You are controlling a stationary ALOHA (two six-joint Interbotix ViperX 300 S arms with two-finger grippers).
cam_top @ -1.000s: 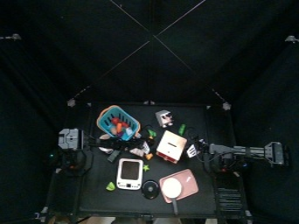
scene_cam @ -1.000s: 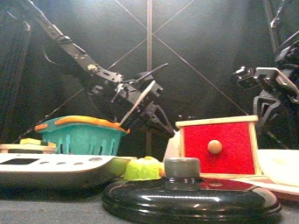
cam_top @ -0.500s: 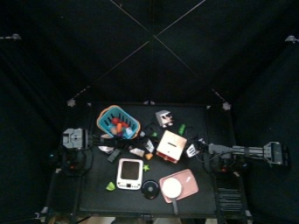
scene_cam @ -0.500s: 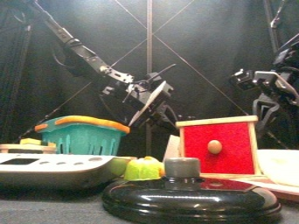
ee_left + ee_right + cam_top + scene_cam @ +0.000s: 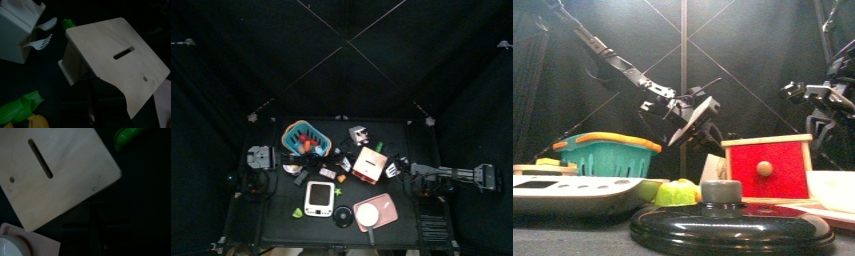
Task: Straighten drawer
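A small rectangular tan wooden drawer box with a red front and round knob (image 5: pixel 764 168) is seen standing near the middle of the small black desk (image 5: pixel 285 202), between a teal basket with an orange rim (image 5: pixel 604 155), with red and orange items inside, and a pink rounded-square dish (image 5: pixel 377 212). Black curtains enclose the desk. The left pincer (image 5: pixel 696 117) hangs tilted just beside the drawer; the right pincer (image 5: pixel 823 95) hangs at the drawer's other side. Both are nearly closed.

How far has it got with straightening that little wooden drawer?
Early, it seems. Nothing looks done: in the top view the drawer lies at a slant to the table's edges. In hand: the left gripper is against its left side, pushing it. The right gripper waits off to the side. Turning it square is left.
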